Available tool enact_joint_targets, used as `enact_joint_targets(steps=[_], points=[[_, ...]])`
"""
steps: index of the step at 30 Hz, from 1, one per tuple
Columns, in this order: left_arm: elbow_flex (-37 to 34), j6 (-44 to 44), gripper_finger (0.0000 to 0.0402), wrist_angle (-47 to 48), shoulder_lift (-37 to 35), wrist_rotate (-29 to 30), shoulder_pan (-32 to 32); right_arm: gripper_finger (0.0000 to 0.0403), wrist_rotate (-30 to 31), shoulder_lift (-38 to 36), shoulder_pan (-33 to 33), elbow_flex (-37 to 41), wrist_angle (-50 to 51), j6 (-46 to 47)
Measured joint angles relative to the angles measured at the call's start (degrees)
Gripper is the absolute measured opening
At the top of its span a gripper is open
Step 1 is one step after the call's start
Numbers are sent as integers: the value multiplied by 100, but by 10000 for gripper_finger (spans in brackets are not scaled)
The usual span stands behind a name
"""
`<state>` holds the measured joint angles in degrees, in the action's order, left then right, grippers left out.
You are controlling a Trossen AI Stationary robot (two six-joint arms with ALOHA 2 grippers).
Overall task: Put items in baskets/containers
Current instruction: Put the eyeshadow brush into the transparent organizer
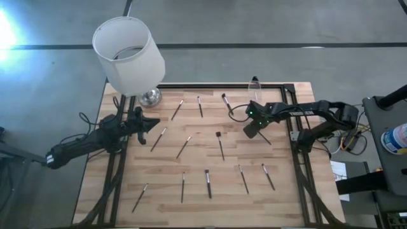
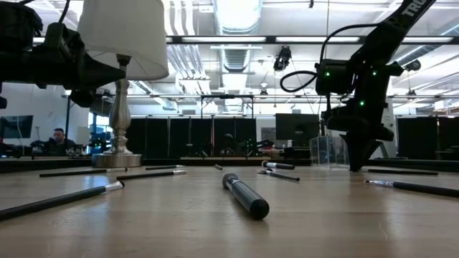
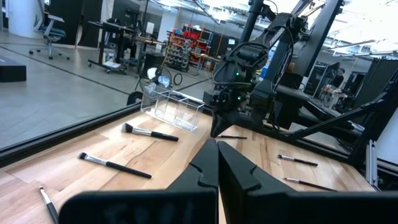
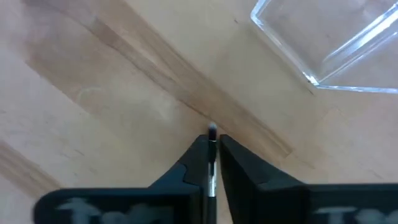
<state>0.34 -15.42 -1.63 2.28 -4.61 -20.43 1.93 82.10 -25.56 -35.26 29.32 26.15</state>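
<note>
**Right gripper pinches a brush beside the clear container**

The right gripper (image 4: pixel 211 152) is down at the light wooden table (image 1: pixel 286 191), its dark fingers clenched on a thin small brush (image 4: pixel 212 134) with a pale tip. The clear transparent plastic container (image 4: pixel 336 43) stands near it. The left gripper (image 3: pixel 217 163) waits clenched and empty beside the white cylindrical lampshade (image 1: pixel 127 54). Other thin dark-handled brushes (image 1: pixel 208 183) lie scattered across the table.

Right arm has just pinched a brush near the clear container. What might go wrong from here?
The right gripper pinches the brush only at a thin end, so it might swing or slip out on the lift. The clear container sits close by and looks light; a low carry could knock it. The lamp and left gripper are well away, so they seem little risk.
</note>
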Motion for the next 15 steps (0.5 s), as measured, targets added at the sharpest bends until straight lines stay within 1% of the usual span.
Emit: enact_joint_targets(steps=[2,7,15], points=[[0,2,0,0,0,-1,0,12,-73,-38,0,4,6,-89],[0,1,0,-1,0,1,0,9,-264,-333,16,26,45,-416],[0,0,0,0,0,-1,0,9,-238,-1453,51,26,27,-669]])
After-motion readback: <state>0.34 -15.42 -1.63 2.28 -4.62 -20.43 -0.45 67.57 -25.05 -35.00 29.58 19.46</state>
